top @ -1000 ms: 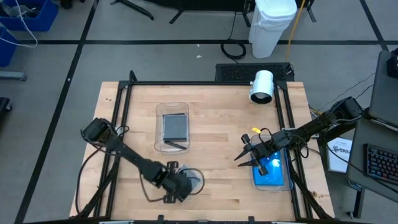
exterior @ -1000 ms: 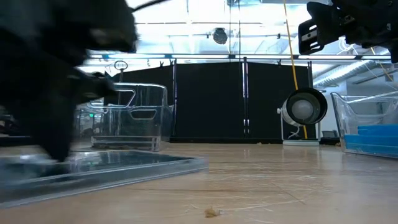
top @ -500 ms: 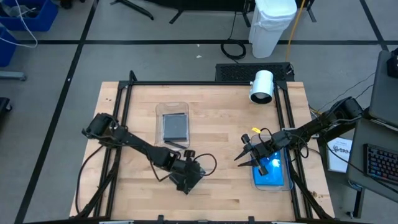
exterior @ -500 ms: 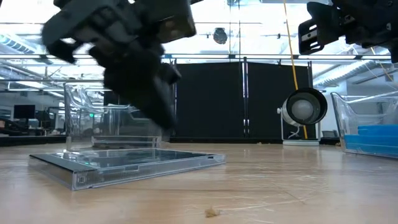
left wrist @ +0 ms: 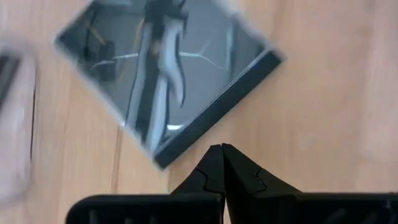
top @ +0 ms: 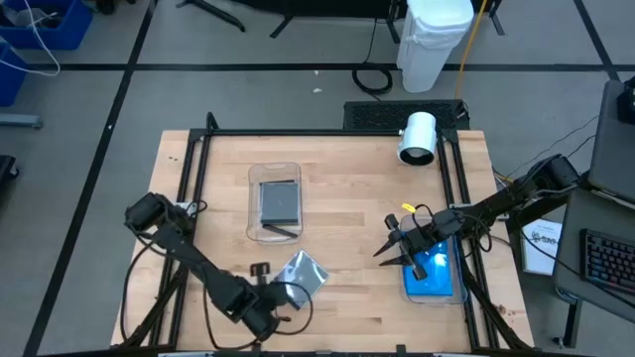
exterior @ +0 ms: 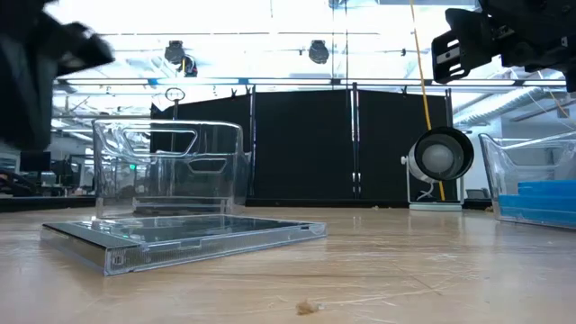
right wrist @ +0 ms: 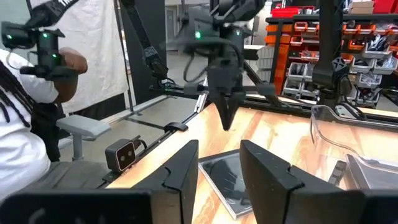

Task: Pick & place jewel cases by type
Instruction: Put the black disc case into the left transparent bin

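A clear-fronted jewel case (top: 303, 270) lies flat on the bare wood toward the front edge of the bench (top: 337, 208), left of the middle and turned cornerwise. It is a thin square of glossy plastic with a dark tray and spine, and its front mirrors the ceiling lights; the low view shows it (exterior: 184, 238) as a slim slab resting on the planks. Nothing touches it.

Behind it, nearer the back edge, stands a clear rectangular tub (top: 275, 202) with rounded corners, holding a grey case (top: 280, 203). At the front right corner a second clear tub (top: 435, 270) holds bright blue cases (top: 433, 266). A small black clip-like piece (top: 260, 269) of the left arm shows just left of the loose case. A white cylindrical lamp (top: 418, 137) sits at the back right corner.

The left gripper (top: 266, 319) hovers near the front edge, just left and forward of the case, its fingers (left wrist: 214, 171) pressed together with nothing between them. Half a second ago it was over the case; it has since drawn back toward the front left, leaving the case uncovered and rotated slightly.

The right gripper (top: 392, 250) hangs beside the blue-case tub, unmoved, its fingers (right wrist: 180, 171) spread apart and empty. A person's white sleeve (right wrist: 15, 134) shows beyond the bench.
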Controlling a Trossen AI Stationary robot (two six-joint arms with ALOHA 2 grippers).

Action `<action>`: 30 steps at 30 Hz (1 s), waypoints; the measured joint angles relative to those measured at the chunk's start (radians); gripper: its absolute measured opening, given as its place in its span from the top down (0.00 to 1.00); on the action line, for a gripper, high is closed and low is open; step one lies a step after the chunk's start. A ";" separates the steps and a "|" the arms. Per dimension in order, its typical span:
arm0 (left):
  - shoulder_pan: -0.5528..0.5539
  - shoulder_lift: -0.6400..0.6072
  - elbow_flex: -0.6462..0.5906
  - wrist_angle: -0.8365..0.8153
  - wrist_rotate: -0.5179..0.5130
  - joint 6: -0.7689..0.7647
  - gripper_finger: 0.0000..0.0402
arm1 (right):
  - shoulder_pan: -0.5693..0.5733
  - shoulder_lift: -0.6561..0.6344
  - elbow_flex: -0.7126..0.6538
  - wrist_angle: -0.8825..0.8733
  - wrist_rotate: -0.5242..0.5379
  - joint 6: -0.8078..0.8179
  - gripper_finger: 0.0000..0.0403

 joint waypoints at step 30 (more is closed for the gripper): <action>0.153 0.002 -0.240 0.380 -0.079 0.014 0.98 | 0.093 0.155 0.041 0.045 0.030 -0.178 0.73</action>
